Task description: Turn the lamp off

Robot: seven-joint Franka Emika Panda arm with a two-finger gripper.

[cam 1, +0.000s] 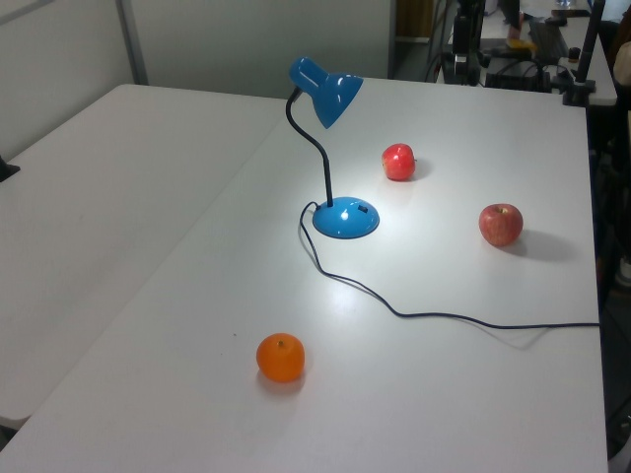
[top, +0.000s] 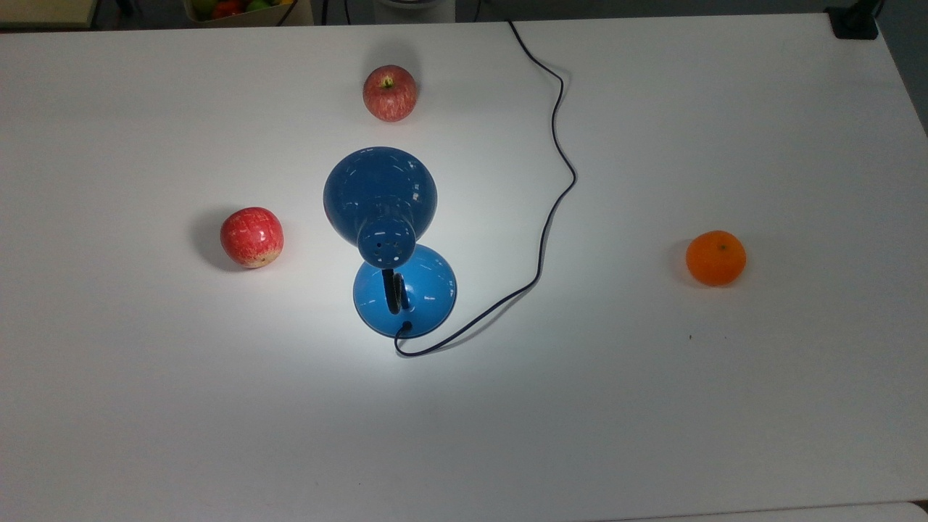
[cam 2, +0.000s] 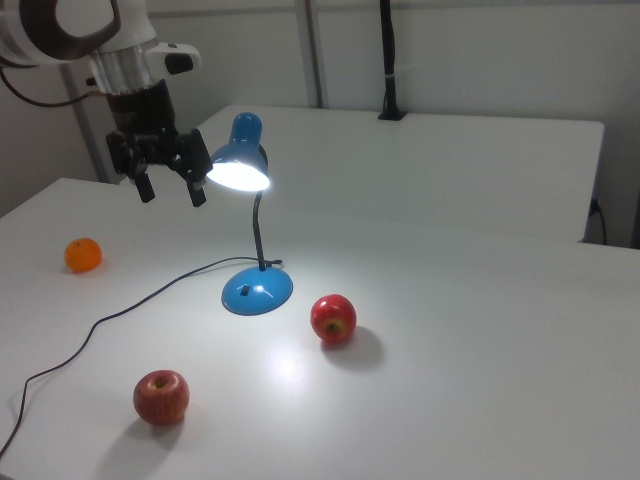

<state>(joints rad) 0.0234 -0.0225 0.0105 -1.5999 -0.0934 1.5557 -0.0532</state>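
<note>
The blue lamp [top: 380, 196] stands mid-table on its round base [top: 404, 290], lit, casting a bright pool on the white table. Its dome shade [cam 2: 240, 165] glows in the right view, and the black gooseneck [cam 1: 320, 158] rises from the base [cam 1: 345, 217]. A small dark switch sits on the base [cam 2: 257, 288]. The thin black cord [top: 554, 181] snakes off to the table's far edge. My gripper [cam 2: 170, 188] hangs open high in the air at the right view's left, beside the shade and well above the table, with nothing between its fingers.
Two red apples [top: 251, 236] [top: 390, 92] lie near the lamp in the top view. An orange [top: 715, 257] sits at the top view's right. The white table [top: 145, 406] spreads wide around them. A black post [cam 2: 388, 60] stands at the back in the right view.
</note>
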